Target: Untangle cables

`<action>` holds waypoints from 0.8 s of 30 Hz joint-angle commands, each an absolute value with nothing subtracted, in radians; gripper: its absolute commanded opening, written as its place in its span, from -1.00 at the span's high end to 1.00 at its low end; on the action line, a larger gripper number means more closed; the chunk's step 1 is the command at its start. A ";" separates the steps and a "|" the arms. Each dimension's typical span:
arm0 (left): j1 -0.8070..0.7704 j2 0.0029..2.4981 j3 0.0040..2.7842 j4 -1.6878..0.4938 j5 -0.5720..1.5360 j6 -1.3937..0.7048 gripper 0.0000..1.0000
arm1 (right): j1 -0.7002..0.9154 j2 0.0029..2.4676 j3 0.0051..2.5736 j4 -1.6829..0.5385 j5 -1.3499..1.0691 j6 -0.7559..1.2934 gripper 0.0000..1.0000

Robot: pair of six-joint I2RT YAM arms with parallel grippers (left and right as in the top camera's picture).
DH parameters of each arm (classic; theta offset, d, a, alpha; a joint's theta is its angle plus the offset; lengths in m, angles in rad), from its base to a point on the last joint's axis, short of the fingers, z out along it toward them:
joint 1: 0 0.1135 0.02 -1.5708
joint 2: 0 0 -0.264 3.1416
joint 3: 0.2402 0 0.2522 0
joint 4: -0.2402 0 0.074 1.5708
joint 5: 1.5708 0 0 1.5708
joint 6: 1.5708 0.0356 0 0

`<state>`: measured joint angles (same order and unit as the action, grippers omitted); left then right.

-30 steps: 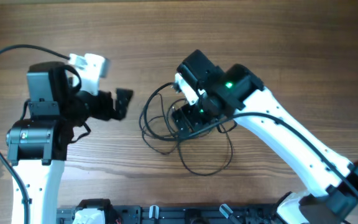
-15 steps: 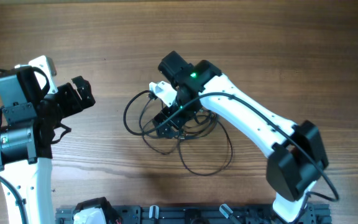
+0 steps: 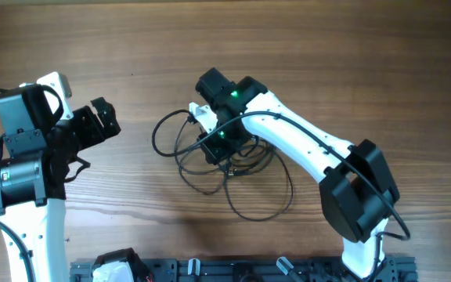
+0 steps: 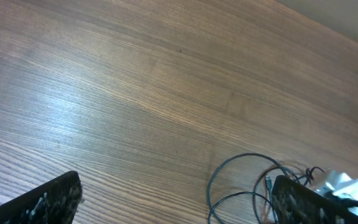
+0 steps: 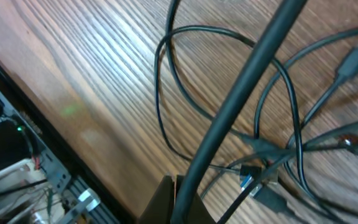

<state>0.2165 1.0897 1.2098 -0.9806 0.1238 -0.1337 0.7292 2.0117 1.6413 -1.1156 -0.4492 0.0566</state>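
The cables (image 3: 233, 176) lie as a tangle of thin dark loops in the middle of the wooden table. My right gripper (image 3: 219, 146) is above the upper part of the tangle. In the right wrist view its jaws (image 5: 178, 200) are shut behind the arm's own dark cable, which runs up and away from them, above more loops (image 5: 166, 106) and small connector tips (image 5: 356, 59). My left gripper (image 3: 100, 121) hovers open to the left, apart from the tangle. In the left wrist view its fingers (image 4: 42, 202) frame bare wood, with cable loops (image 4: 238, 183) at the lower right.
A black equipment rail (image 3: 233, 270) runs along the table's near edge, also seen in the right wrist view as a rail (image 5: 17, 143) with wiring. The right arm's white link (image 3: 304, 149) stretches over the tangle's right side. Bare wood lies all around the cables.
My right gripper has shut and shifted slightly left. The left arm drew back to the left a second ago and has held still since.
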 commanded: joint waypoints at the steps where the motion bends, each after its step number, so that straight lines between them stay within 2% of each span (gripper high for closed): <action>1: 0.222 1.094 1.210 -0.981 0.114 -0.142 -1.00 | 0.709 1.864 1.825 -1.193 -0.430 0.082 0.91; 6: 0.222 1.096 1.210 -0.982 0.115 -0.142 -1.00 | 0.708 1.682 2.235 -1.277 -0.250 0.082 0.91; 9: 0.221 1.111 1.210 -0.987 0.146 -0.138 -1.00 | 0.708 1.588 2.399 -1.203 -0.234 0.078 0.91; 12: 0.220 1.145 1.210 -1.005 0.247 -0.103 -1.00 | 0.708 1.486 2.449 -1.076 -0.235 0.052 0.91; 16: 0.212 1.218 1.210 -1.089 0.688 0.236 -1.00 | 0.709 1.417 2.449 -1.035 -0.236 0.052 0.91; 18: 0.186 1.256 1.210 -1.150 0.833 0.401 -1.00 | 0.709 1.408 2.449 -1.044 -0.236 0.052 0.91; 24: 0.000 1.375 1.210 -1.237 0.869 0.599 -1.00 | 0.708 1.407 2.449 -1.056 -0.161 0.017 0.91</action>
